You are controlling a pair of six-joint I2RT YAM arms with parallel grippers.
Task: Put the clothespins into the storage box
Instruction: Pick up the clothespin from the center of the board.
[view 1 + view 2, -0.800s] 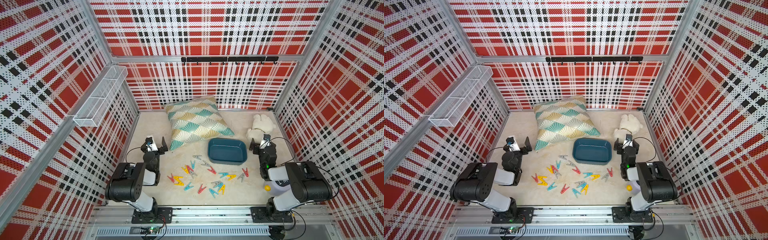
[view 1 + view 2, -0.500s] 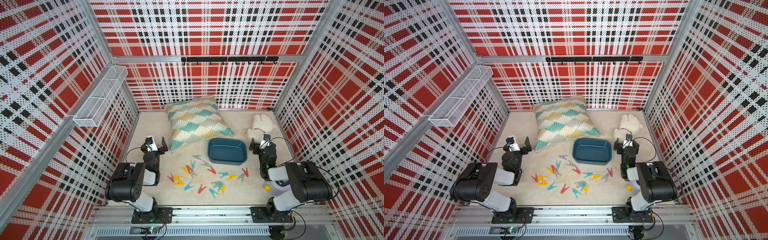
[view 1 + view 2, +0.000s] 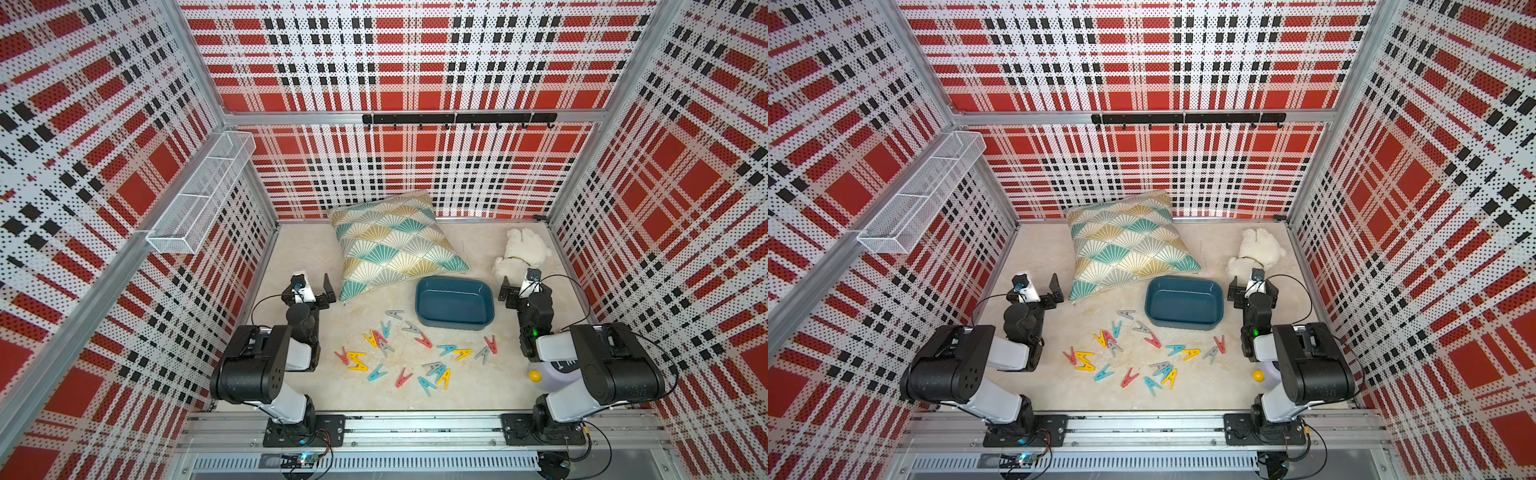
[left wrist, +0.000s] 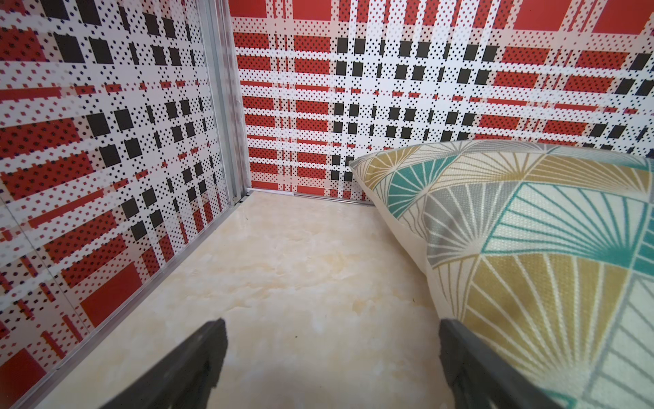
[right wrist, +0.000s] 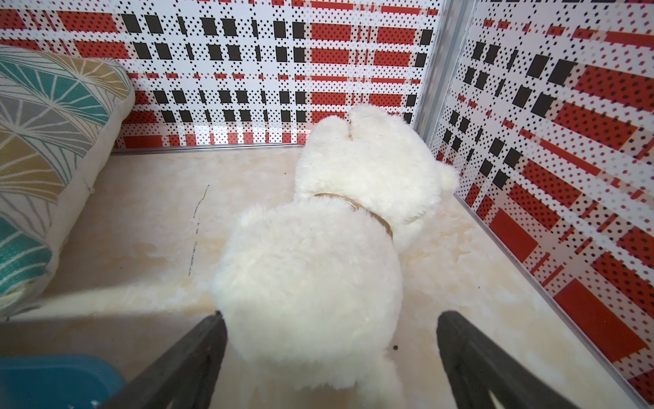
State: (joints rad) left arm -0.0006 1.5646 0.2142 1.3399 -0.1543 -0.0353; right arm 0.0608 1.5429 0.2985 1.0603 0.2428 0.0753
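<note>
The left gripper (image 3: 311,291) and right gripper (image 3: 524,291) hold nothing, jaws apart. Small coloured plastic clothespins (image 3: 424,340) lie bunched just near of the shallow dark-teal plastic storage box (image 3: 455,328). A pinch may drag neighbours.

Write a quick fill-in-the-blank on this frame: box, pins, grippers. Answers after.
1. The storage box is ____; all the clothespins lie outside it.
2. The fingers of the left gripper and the right gripper stand ____.
3. The right gripper faces a plush toy whose colour is ____.
4. Beside the left gripper lies a patterned ____.
Answers: empty; open; white; pillow.
</note>
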